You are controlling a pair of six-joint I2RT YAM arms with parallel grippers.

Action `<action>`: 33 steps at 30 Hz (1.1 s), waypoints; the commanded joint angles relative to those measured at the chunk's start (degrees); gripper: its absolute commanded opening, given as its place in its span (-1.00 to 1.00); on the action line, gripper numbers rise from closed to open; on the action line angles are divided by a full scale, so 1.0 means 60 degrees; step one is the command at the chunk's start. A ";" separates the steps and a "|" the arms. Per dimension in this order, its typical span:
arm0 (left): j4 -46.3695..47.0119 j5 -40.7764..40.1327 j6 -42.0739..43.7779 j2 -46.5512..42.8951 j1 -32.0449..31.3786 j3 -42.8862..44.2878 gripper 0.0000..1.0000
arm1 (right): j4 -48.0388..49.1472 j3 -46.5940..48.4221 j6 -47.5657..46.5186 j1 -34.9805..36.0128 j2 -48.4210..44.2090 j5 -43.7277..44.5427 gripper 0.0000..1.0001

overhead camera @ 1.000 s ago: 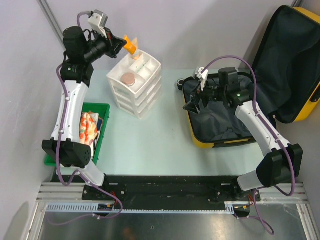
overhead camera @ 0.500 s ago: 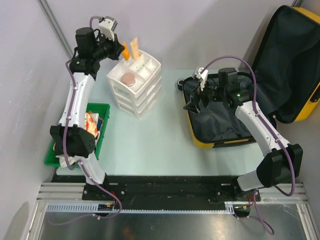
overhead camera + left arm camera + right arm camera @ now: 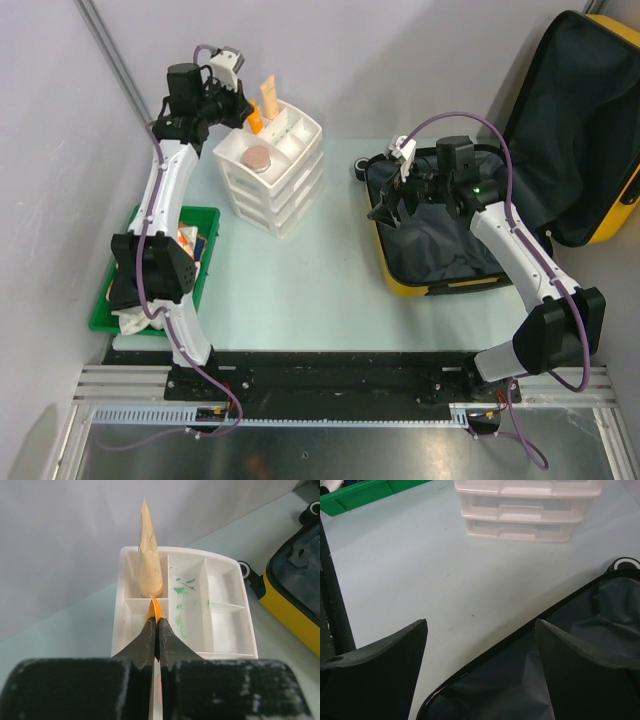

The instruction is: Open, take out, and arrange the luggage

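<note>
The luggage (image 3: 440,262) lies open at the right, a yellow shell with black lining, and its lid (image 3: 580,130) leans up behind. My right gripper (image 3: 386,208) hovers open over the shell's left rim, with nothing between its fingers; in the right wrist view (image 3: 481,625) the black lining (image 3: 570,675) fills the lower right. My left gripper (image 3: 238,106) is shut on a flat orange tube (image 3: 155,610) above the back left corner of the white drawer unit's top tray (image 3: 220,625). A cream tube (image 3: 149,565) stands upright in that corner.
The white drawer unit (image 3: 270,185) stands left of centre, with a round pink thing (image 3: 259,157) in its top tray. A green tray (image 3: 210,216) holding patterned cloth sits at the left edge behind the left arm. A grey wall runs close behind.
The left arm has swung its wrist round to the right behind the drawer unit, bringing the orange tube lower, beside the cream tube. The right arm has not moved.
</note>
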 commanded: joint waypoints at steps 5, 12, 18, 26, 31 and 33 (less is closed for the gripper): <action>0.0190 0.0365 0.0596 0.0369 0.0061 0.0498 -0.87 | -0.0059 0.0133 -0.0116 -0.0052 0.0009 0.0147 0.87; 0.0176 0.0248 0.0640 0.0442 0.0061 0.0659 -0.11 | -0.0044 0.0133 -0.0145 -0.0067 0.0024 0.0162 0.88; 0.0176 0.0175 0.0581 0.0340 0.0061 0.1010 0.08 | 0.0073 0.0133 -0.0130 -0.0096 0.0038 0.0176 0.89; 0.0176 -0.0147 0.0537 -0.0099 0.0075 0.1333 0.37 | 0.0234 0.0133 -0.0087 -0.0169 -0.0005 0.0249 0.92; 0.0132 -0.0601 0.0654 -0.0771 0.0090 0.1275 0.90 | 0.0672 0.0133 0.0133 -0.0403 -0.0152 0.0410 0.99; 0.0102 -0.0718 0.0742 -0.1007 0.0119 0.1114 0.99 | 0.0819 0.0147 0.0294 -0.0549 -0.0167 0.0586 0.99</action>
